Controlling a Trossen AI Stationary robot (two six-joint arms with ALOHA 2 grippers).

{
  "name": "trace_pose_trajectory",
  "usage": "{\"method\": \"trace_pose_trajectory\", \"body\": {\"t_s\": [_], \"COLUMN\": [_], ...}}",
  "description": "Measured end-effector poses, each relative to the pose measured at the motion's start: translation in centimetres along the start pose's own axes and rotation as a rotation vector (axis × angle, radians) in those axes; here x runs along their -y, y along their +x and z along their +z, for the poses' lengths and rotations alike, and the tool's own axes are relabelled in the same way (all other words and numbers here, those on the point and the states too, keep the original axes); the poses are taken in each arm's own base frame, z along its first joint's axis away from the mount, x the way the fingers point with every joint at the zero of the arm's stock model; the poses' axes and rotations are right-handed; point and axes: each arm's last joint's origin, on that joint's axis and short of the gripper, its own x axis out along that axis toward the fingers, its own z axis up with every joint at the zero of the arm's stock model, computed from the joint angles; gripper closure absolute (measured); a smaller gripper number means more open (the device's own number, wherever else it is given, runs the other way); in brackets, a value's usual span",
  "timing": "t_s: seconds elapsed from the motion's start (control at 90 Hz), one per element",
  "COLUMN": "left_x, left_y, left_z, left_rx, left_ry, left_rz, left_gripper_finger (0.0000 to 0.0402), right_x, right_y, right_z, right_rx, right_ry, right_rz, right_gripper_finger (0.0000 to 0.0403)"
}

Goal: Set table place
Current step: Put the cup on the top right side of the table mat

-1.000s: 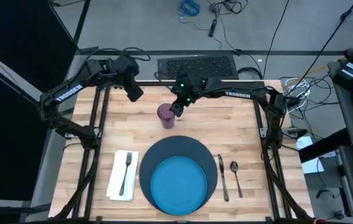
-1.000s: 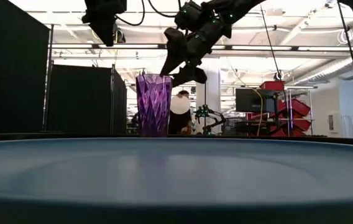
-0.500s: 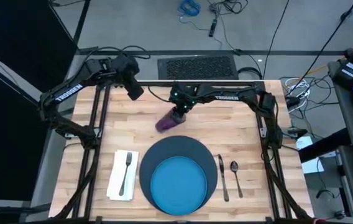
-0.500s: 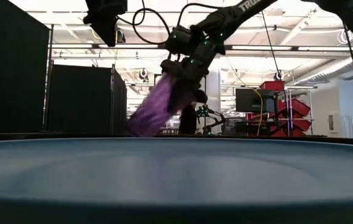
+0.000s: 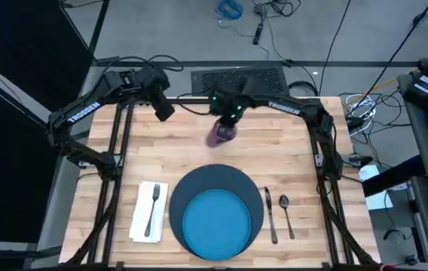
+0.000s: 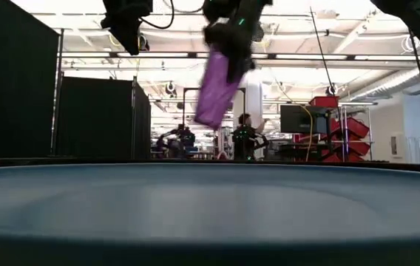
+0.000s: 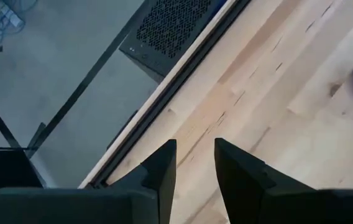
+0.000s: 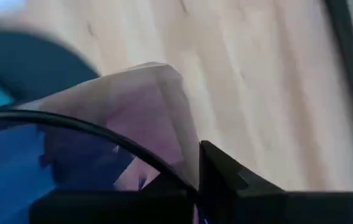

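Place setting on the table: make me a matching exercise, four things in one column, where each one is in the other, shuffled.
Things:
1. purple cup
2. fork
3. blue plate
4. spoon

Places:
A. on the dark blue mat
B. lifted and tilted in the right gripper
C. outermost, beside the knife
D. on the white napkin

Pairs: 1-B, 2-D, 3-A, 4-C
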Motion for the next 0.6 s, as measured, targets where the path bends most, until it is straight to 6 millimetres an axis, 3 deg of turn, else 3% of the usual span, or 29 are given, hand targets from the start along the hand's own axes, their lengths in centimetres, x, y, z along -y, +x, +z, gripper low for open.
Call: {"method": "trace_pose_trajectory", "body": {"t_s": [0.067, 0.144, 0.322, 0.478, 0.6], "left_x": [0.0, 0.1, 0.1, 0.1, 0.6], "left_y": [-0.4, -1.0, -1.6, -1.9, -2.0], "left_z": [-0.2, -1.0, -5.0, -8.0, -9.2], "left_rx": [0.056, 0.127, 0.161, 0.219, 0.350], "left_ry": [-0.015, -0.026, -0.034, -0.097, -0.130], "left_rz": [-0.042, -0.120, -0.155, -0.187, -0.289], "left_gripper_finger": [0.0308, 0.0308, 0.0308, 0.0308, 0.0308], "right_x": [0.0, 0.2, 0.1, -0.5, -0.5], "right_y": [-2.5, -4.7, -8.6, -9.1, -7.3], "right_z": [-1.1, -1.9, -6.1, -10.9, -14.3], "right_rx": [-0.034, 0.039, 0.079, 0.017, -0.065], "right_ry": [0.003, 0.041, 0.131, 0.214, 0.285], "right_rz": [0.008, 0.019, 0.061, 0.039, 0.001], "right_gripper_finger": [0.0402, 0.0403, 0.0403, 0.0403, 0.0403]}}
